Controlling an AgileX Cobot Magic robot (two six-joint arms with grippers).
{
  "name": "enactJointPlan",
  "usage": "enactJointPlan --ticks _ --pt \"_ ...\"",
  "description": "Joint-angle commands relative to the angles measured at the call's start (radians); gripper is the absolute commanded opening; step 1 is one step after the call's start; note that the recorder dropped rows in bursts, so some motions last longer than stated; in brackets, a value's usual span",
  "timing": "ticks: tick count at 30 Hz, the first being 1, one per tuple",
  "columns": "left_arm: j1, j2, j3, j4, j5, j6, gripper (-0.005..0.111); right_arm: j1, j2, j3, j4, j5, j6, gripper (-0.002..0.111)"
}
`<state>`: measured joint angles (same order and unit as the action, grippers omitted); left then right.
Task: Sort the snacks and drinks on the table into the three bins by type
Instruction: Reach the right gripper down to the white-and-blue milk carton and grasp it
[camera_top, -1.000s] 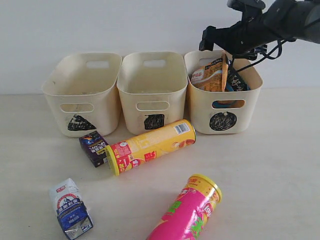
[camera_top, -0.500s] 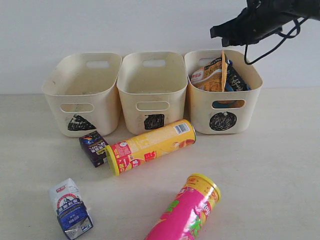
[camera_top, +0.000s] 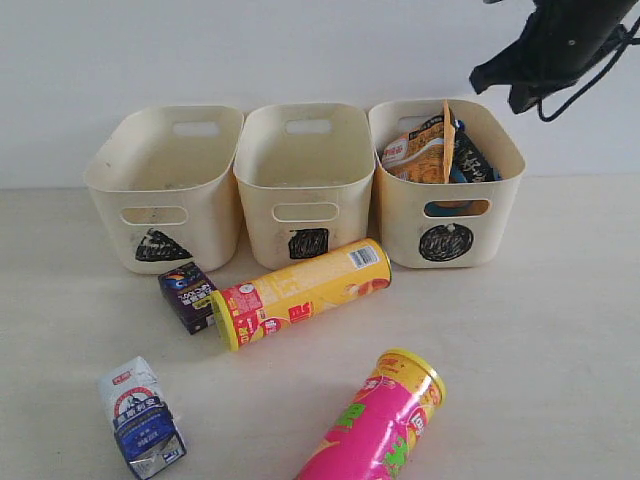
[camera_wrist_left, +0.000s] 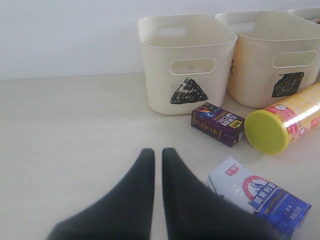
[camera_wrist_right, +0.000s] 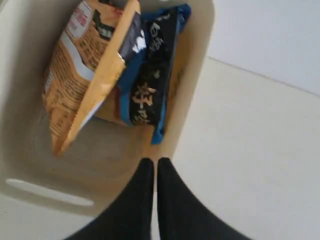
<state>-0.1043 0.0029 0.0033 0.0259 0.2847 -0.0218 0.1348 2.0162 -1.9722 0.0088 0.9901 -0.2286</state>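
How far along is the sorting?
Done: orange-brown crinkly bag and blue-black crinkly bag sit in circle-marked cream tub. In hand: nothing; left gripper and right gripper shut, empty. Remaining: yellow tube, pink tube, white-blue gabled carton, purple boxy carton, on beige table.

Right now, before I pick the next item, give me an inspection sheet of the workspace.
Surface: table, pale wood grain, no spills seen.
Job's things: triangle bin and square bin, nothing seen inside. The circle bin holds the orange bag and blue-black bag. The yellow tube and pink tube lie on the table. The purple carton sits by the yellow tube's lid. The white-blue carton lies on its side.
Clutter: nothing seen.
Grippers: left gripper shut, empty; right gripper shut, empty, above the circle bin.
Cables: black cable loops under the right arm, clear of the bins.
Surroundings: plain wall.
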Motion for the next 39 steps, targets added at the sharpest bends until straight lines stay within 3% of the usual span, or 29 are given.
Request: enactJointPlan --ticks 1,4,14,21,25,30,39 --pt "0.002 -0.003 -0.003 -0.007 -0.008 -0.009 0.004 -0.077 -0.063 -0.005 -0.009 0.141 0.044 0.0" --pt "0.002 -0.003 -0.003 -0.007 -0.008 -0.009 0.004 -0.101 -0.084 -0.005 -0.015 0.228 0.028 0.0" --pt "0.002 -0.003 -0.003 -0.007 -0.006 -0.009 0.004 -0.116 -0.193 -0.001 0.046 0.231 0.002 0.0" --pt "0.002 -0.003 -0.003 -0.007 -0.006 -0.009 0.004 -0.114 -0.297 0.158 0.38 0.231 -0.466 0.0" --pt "0.002 -0.003 -0.003 -0.007 -0.008 -0.009 0.004 -0.108 -0.336 0.278 0.48 0.231 -0.699 0.0" --pt "0.002 -0.003 -0.003 -0.007 -0.008 -0.009 0.004 -0.035 -0.353 0.408 0.477 0.231 -0.856 0.0" --pt "0.002 -0.003 -0.003 -0.007 -0.008 -0.009 0.004 0.246 -0.33 0.51 0.477 0.231 -1.161 0.0"
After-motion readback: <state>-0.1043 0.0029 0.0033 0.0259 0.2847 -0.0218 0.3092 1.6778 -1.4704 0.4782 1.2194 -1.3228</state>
